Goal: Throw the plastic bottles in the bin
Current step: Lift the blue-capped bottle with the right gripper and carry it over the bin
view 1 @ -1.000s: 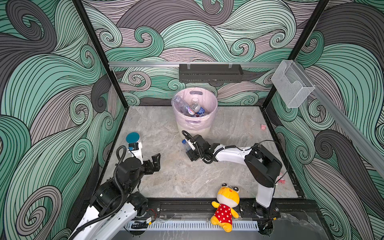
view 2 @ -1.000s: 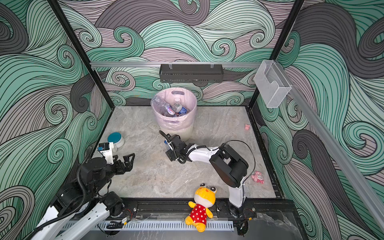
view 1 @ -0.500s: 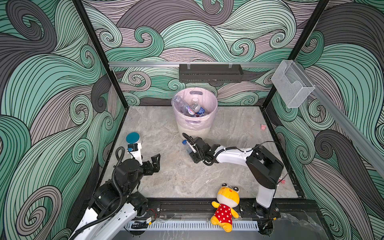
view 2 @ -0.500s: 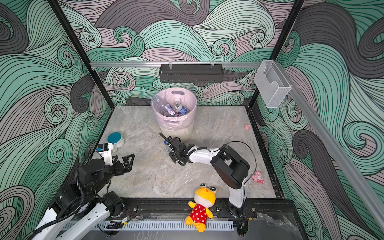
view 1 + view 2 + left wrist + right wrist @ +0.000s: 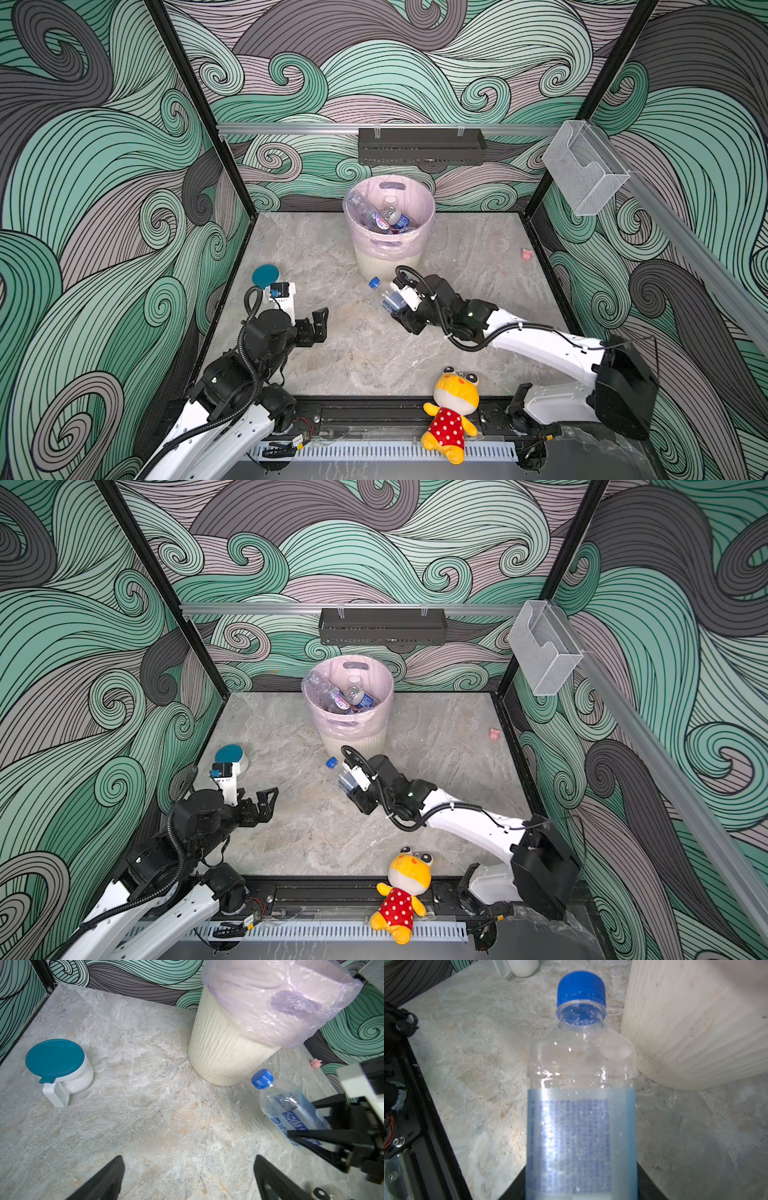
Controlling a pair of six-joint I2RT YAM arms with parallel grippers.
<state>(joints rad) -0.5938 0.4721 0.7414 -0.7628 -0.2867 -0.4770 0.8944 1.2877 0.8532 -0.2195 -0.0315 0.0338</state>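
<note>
Now | right jaws: newly clamped on bottle (image 5: 389,301) beside bin (image 5: 386,262) | left jaws: still apart

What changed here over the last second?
The right tool closed its jaws around the blue-capped clear bottle lying by the bin; the bottle itself was lifted off the table. The left tool stayed open and empty; the teal-lidded cup, bin and plush toy stayed put.
</note>
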